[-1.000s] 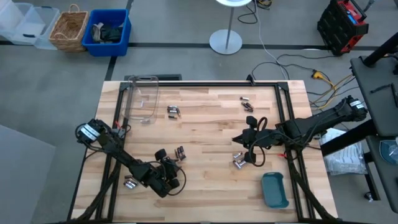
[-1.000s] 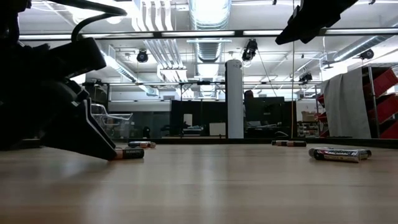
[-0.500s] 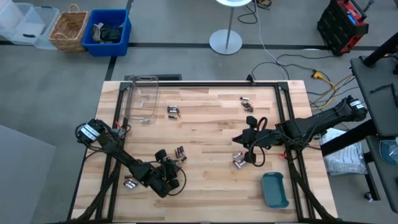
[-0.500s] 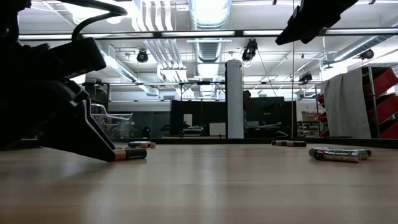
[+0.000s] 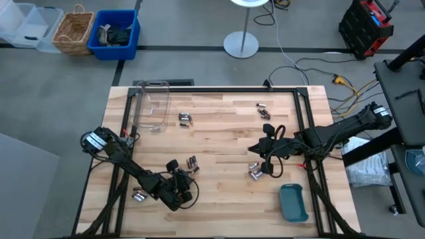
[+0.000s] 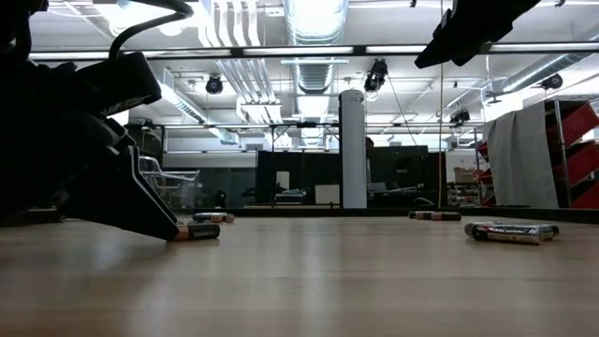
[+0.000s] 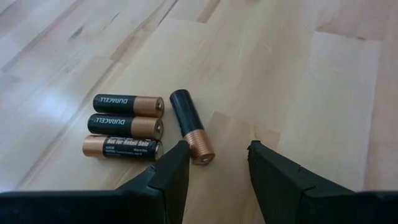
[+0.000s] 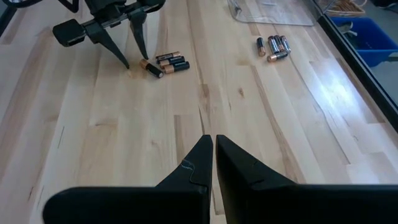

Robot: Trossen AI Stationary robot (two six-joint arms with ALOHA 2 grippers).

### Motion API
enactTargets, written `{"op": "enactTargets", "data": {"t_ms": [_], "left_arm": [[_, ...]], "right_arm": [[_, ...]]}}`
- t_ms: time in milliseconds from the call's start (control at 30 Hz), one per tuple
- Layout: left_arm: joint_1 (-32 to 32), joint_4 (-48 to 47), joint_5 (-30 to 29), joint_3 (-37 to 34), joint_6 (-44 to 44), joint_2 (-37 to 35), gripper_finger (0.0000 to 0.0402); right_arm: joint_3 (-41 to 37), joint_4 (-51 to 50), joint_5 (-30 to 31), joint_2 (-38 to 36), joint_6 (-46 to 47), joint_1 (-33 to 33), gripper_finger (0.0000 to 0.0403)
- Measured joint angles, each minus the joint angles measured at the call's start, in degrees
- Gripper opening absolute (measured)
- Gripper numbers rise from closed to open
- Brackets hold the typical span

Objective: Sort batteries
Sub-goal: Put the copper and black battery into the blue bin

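Down at the table's near-left part, the left gripper (image 7: 212, 163) stands with its fingers parted, holding nothing, a loose battery (image 7: 191, 126) lying just ahead between the tips, copper end toward them. Beside that cell, three batteries (image 7: 127, 126) lie parallel, crosswise to it. Beyond, the right gripper (image 8: 212, 152) hovers with fingers pressed together, empty. Farthest off sits the clear box (image 5: 151, 105), with more cells (image 5: 185, 119) nearby.

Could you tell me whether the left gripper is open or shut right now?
Open. In its wrist view, the left gripper has its two fingers apart with bare table between them, and the end of one battery lies just ahead of the gap.
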Motion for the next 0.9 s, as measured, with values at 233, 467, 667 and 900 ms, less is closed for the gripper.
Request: {"op": "enactTargets", "data": {"t_ms": [233,467,667,900], "left_arm": [[0.1,0.0,-0.1,0.0,0.0,0.0,0.0145],[0.1,0.0,-0.1,0.0,0.0,0.0,0.0145],[0.1,-0.1,-1.4,-0.1,0.0,0.0,0.0145],[0.1,-0.1,-1.6,-0.6,-0.5,0.0,0.0145]], "right_arm": [[0.0,0.0,0.0,0.0,0.0,0.0,0.0013],[0.0,0.0,0.0,0.0,0.0,0.0,0.0013],[0.0,0.0,0.0,0.0,0.0,0.0,0.0013],[0.0,0.0,0.0,0.0,0.0,0.0,0.0013]]}}
